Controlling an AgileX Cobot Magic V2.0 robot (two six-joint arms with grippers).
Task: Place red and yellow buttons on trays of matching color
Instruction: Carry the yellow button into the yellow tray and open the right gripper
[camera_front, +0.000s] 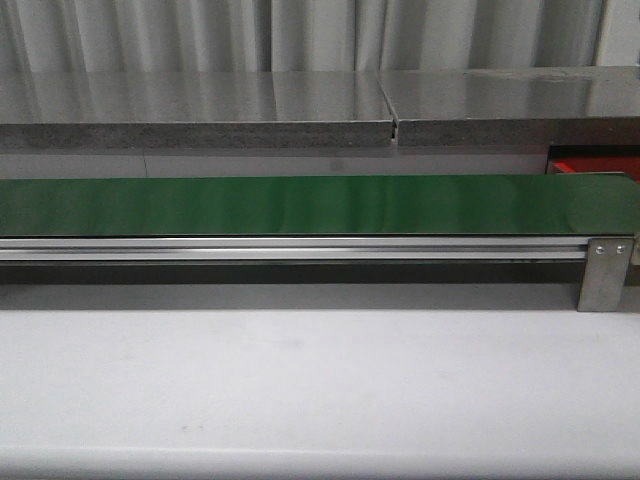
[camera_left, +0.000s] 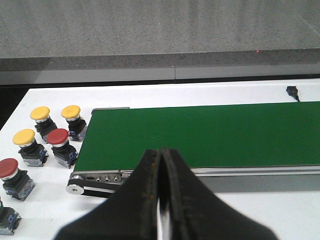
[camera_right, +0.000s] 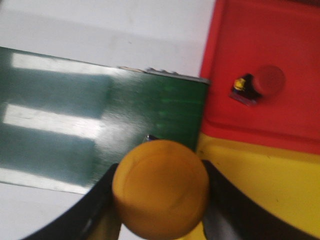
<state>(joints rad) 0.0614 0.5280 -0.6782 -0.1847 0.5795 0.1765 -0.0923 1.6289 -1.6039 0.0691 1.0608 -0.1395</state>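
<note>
My right gripper (camera_right: 160, 184) is shut on a yellow button (camera_right: 160, 200), held over the end of the green belt (camera_right: 100, 120) at the edge of the yellow tray (camera_right: 270, 190). Beside it the red tray (camera_right: 260, 30) holds one red button (camera_right: 267, 80) lying on its side. In the left wrist view several red and yellow buttons stand on the white table off the belt's end, among them a red one (camera_left: 57, 136) and a yellow one (camera_left: 70, 112). My left gripper (camera_left: 161, 151) is shut and empty, near the belt's (camera_left: 200, 135) edge. Neither gripper shows in the front view.
The long green belt (camera_front: 300, 205) on its aluminium rail (camera_front: 300, 248) crosses the front view, with a metal bracket (camera_front: 605, 272) at its right end. A corner of the red tray (camera_front: 592, 166) shows behind it. A grey counter (camera_front: 200, 110) runs along the back.
</note>
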